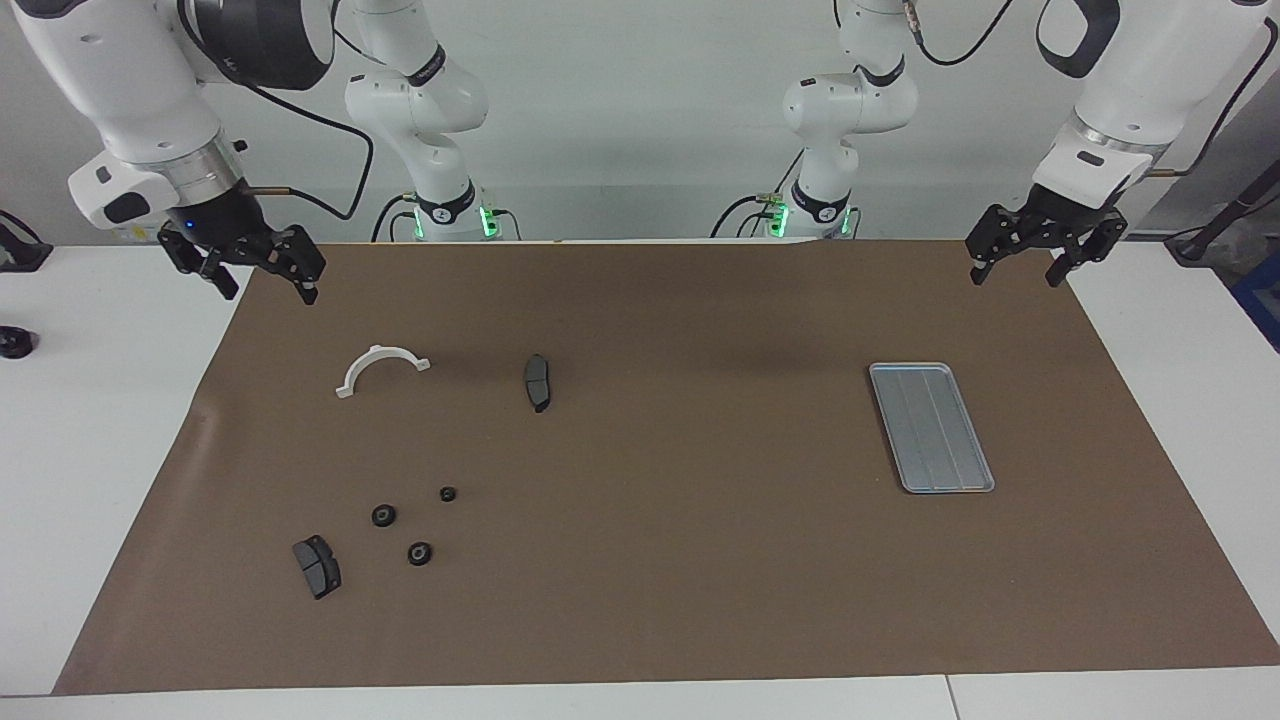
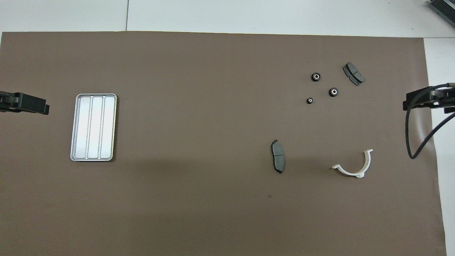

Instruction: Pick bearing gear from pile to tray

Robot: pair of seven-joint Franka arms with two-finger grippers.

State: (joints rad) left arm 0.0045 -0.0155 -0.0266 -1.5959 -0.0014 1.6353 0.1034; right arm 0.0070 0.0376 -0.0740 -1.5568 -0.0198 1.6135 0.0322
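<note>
Black bearing rings [image 1: 419,553], three of them, lie loose on the brown mat [image 1: 660,560] toward the right arm's end, beside a grey pad [image 1: 317,566]; your tray [image 1: 931,427] sits bare, well apart, toward the left arm's end; the right gripper [image 1: 262,275] hangs spread wide over the mat's edge, probably best placed to pick; the left gripper [image 1: 1018,270], also spread, waits.

Three black rings [image 2: 320,89] lie well apart from the tray [image 2: 94,96].

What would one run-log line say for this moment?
left gripper: open, waiting above mat | right gripper: open, waiting | tray: empty | three black rings: in pile, untouched
</note>
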